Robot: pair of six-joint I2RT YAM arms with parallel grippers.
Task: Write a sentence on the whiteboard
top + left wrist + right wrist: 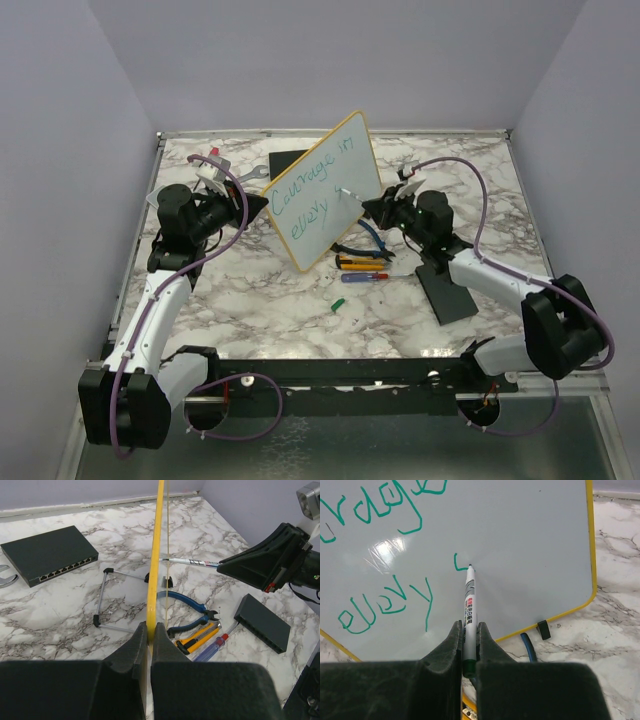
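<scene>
My right gripper [469,630] is closed tight on a marker [469,600]. The barrel is pinched between the two fingers low in the middle of the wrist frame, and the tip points up and touches the whiteboard [530,535]. Just left of the tip sits a small teal hook, the first curl of a new letter. My left gripper [148,630] is clamped on the board's yellow rim at the bottom centre of its own view, holding the board up on edge, tilted, in the middle of the overhead frame above the marble table [260,300]. The sentence [305,200] reads "Courage in" on the upper line and "every" on the lower one, at the left of the right wrist frame. I judge the writing mostly done: the last word is barely begun, and there is blank board to the right of the tip for it
</scene>
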